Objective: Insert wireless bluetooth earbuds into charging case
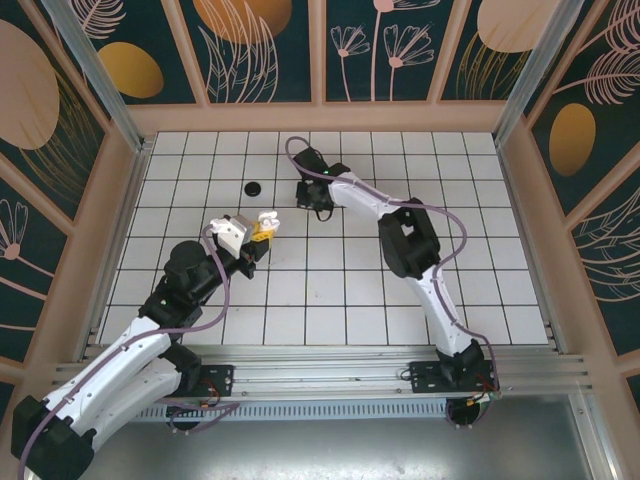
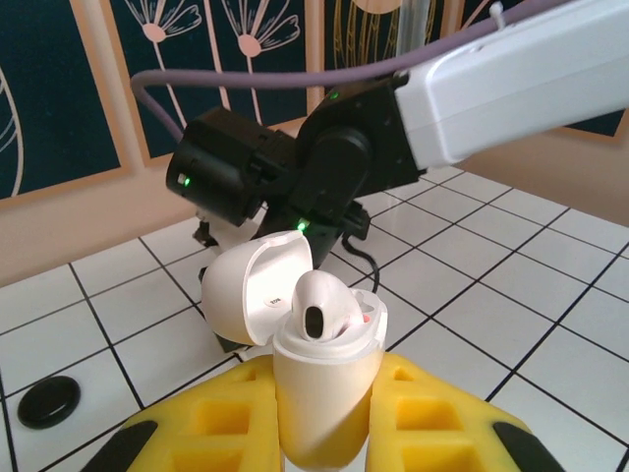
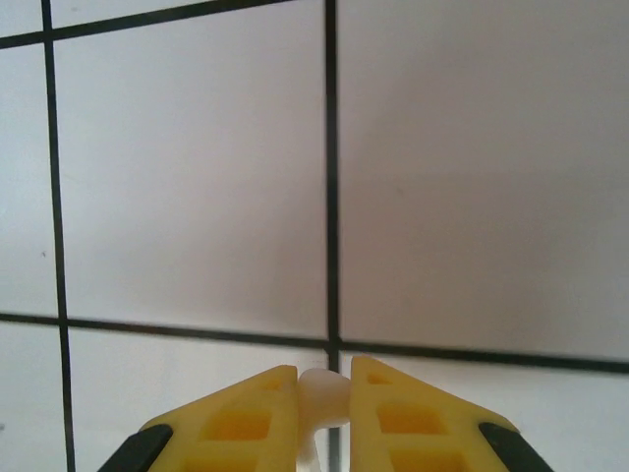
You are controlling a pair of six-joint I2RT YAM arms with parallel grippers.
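My left gripper (image 2: 324, 413) is shut on the white charging case (image 2: 324, 393), held upright with its lid (image 2: 251, 295) flipped open to the left. One white earbud (image 2: 322, 307) sits in the case, its head sticking up above the rim. In the top view the case (image 1: 264, 224) is above the left-middle tiles. My right gripper (image 3: 324, 403) is shut on a second white earbud (image 3: 324, 398), low over the white tiles. In the top view the right gripper (image 1: 316, 200) hangs over the far middle of the floor.
A round black puck (image 1: 253, 187) lies on the tiles at the far left, also low left in the left wrist view (image 2: 49, 401). The right arm (image 2: 334, 167) stands right behind the case. Patterned walls (image 1: 320, 60) enclose the tiled floor.
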